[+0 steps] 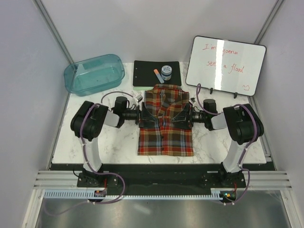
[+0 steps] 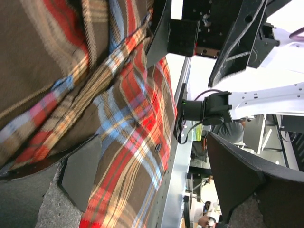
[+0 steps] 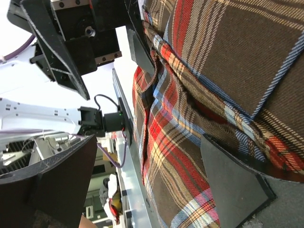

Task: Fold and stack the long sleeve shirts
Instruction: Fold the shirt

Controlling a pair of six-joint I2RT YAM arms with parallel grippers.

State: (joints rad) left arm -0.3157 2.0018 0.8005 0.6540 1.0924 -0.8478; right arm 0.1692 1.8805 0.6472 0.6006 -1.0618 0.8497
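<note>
Left claw (image 1: pixel 149 117) and right claw (image 1: pixel 179 116) I hold wide apart, facing each other across the shirt (image 1: pixel 165 137) lying flat on the tabletop (image 1: pixel 213 145).

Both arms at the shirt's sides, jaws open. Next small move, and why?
Probably close both grippers on the fabric. The left gripper and right gripper stand open, facing each other over the upper sides of the plaid shirt, which lies flat with no sleeves sticking out. Neither holds cloth yet, so a grip likely comes before any fold.
</note>
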